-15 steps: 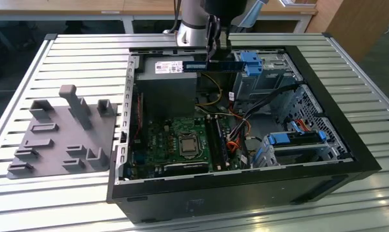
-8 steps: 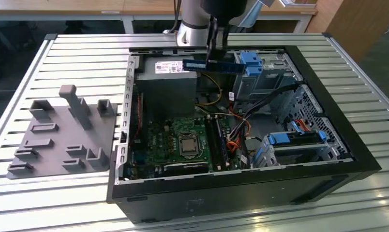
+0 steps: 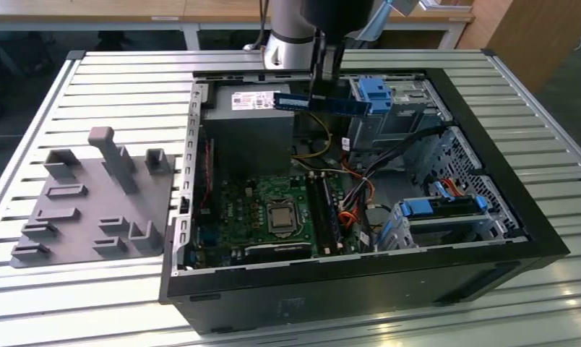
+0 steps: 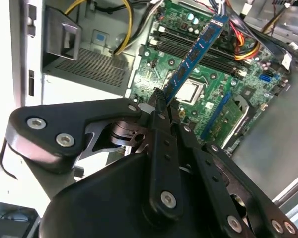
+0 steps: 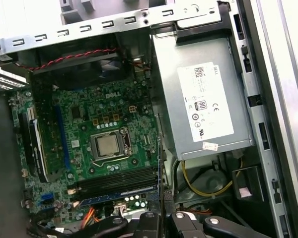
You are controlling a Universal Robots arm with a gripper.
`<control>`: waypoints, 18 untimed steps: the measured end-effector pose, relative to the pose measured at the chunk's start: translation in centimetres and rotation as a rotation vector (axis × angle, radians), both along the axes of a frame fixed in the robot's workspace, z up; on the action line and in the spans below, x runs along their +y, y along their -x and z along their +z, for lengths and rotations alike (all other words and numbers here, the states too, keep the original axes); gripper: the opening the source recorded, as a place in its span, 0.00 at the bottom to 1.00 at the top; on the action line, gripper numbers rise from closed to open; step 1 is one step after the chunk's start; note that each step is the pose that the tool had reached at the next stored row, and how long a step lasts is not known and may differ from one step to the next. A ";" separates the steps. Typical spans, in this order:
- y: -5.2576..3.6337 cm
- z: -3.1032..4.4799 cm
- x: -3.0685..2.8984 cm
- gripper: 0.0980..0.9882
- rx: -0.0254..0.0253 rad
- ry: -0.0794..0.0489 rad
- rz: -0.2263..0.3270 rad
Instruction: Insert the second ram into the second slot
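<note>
Pincer [image 4: 159, 95] clamped near the middle of the second ram [image 4: 196, 48], one dark-blue strip held clear above the motherboard [image 5: 84, 124] memory slots [image 5: 116, 179], with one white printed label [image 5: 206, 101] on the grey power supply [image 5: 188, 134] beyond.

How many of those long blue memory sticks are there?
2. The gripper holds one stick over the case. The other stick is seated on the motherboard. More could be hidden.
</note>
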State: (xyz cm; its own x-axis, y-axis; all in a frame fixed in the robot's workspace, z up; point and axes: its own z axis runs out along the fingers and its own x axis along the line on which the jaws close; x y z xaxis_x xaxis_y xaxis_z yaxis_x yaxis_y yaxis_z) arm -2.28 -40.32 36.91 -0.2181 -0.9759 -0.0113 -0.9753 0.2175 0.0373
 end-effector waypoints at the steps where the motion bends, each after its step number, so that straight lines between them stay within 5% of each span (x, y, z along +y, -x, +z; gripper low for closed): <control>1: 0.00 -0.01 -0.07 0.05 -0.0001 0.000 -0.005; 14: 0.00 -0.75 -0.08 0.05 0.0001 0.001 -0.230; 18: 0.00 -0.76 -0.84 0.05 0.0005 0.001 -0.245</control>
State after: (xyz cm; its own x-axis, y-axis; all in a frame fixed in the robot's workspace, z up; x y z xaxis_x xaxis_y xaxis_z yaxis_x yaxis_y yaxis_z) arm -2.28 -41.16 36.16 -0.4480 -0.8940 -0.0105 -0.8936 0.4473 0.0376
